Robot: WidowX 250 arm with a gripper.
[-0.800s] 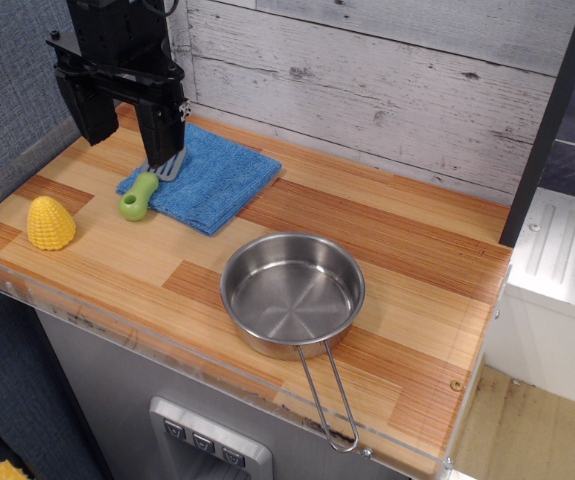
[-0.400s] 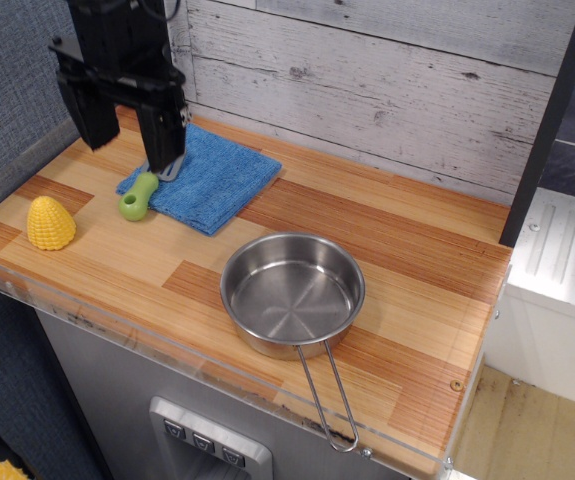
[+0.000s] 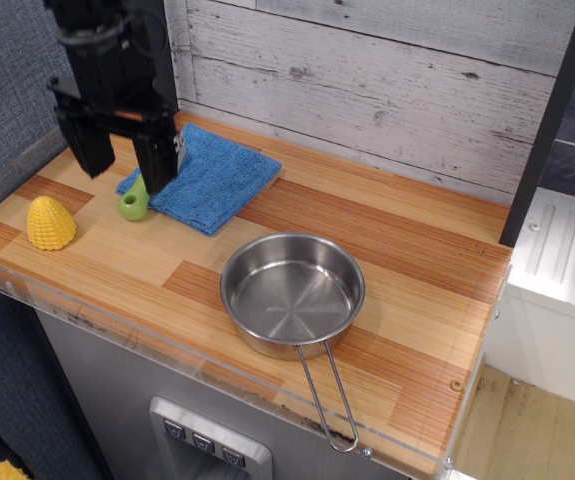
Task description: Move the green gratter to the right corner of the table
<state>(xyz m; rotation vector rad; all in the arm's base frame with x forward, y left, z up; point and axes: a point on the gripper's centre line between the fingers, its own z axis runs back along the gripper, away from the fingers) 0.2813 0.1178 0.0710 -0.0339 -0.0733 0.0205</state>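
Lowered since before, our gripper (image 3: 122,170) now hides most of the green gratter (image 3: 133,205) | fingers spread wide, gripping nothing we can see | gratter at blue towel's (image 3: 212,178) left edge, on the table (image 3: 387,250).

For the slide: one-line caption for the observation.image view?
Gripper poised over the green gratter at the blue towel's edge; corn toy and steel pan on the table.
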